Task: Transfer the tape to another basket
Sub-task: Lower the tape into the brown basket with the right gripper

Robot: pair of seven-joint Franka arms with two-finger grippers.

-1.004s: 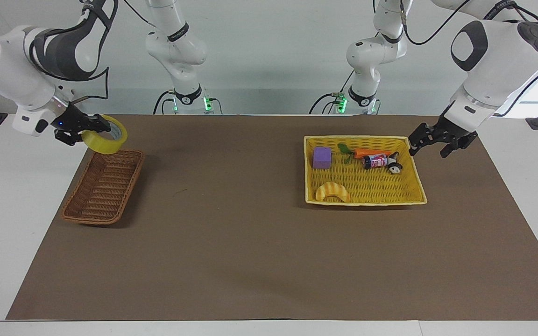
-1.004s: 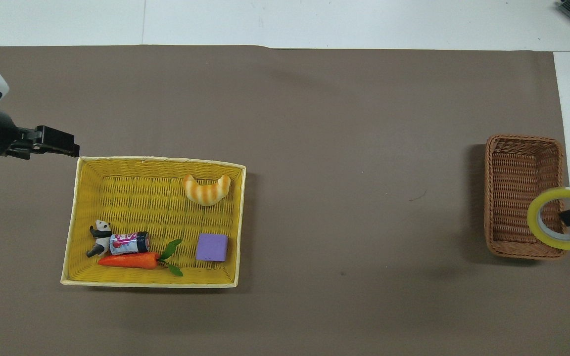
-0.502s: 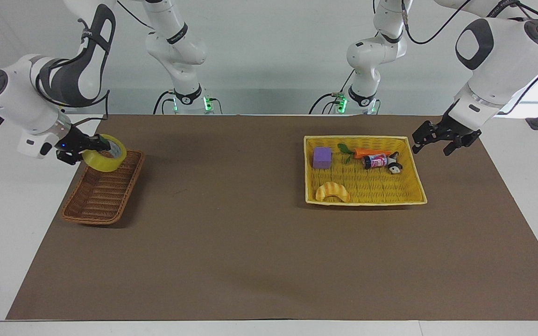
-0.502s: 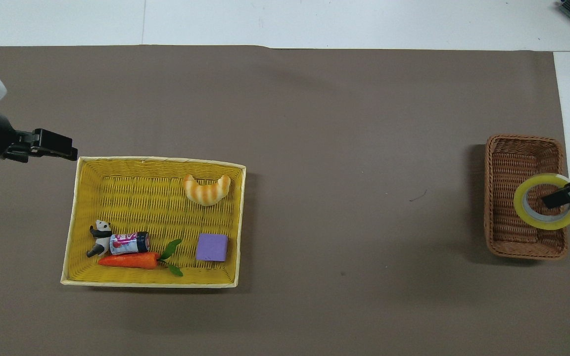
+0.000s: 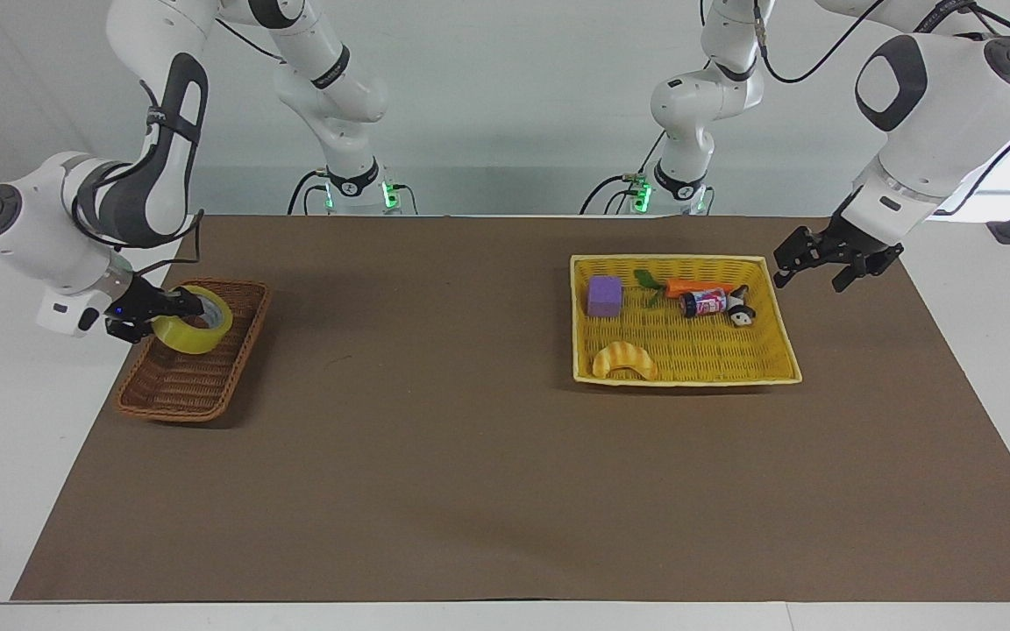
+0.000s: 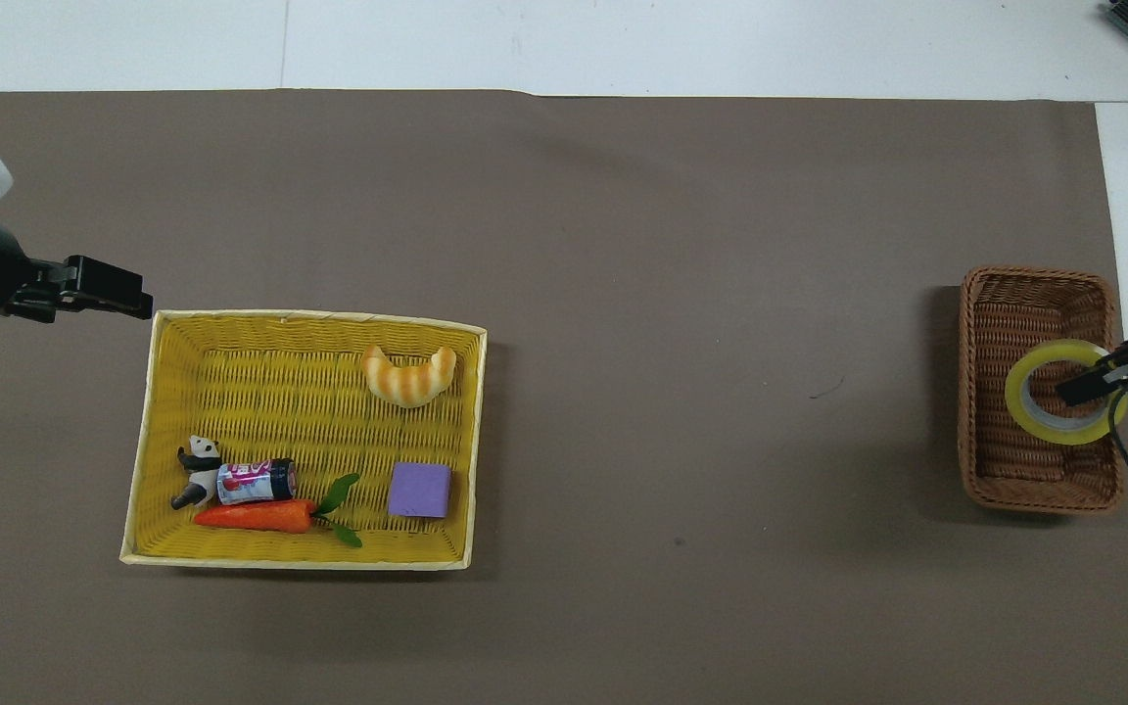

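The small can [image 6: 257, 481] in the yellow basket [image 6: 164, 431] carries a printed label, but its lettering cannot be read.

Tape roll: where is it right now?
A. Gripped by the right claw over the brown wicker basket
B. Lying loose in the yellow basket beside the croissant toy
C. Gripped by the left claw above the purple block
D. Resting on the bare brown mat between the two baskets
A: the right claw grips the tape roll by its wall, over the brown wicker basket.

Right gripper [image 5: 174, 313] clamped low; left gripper [image 5: 821, 266] waits.
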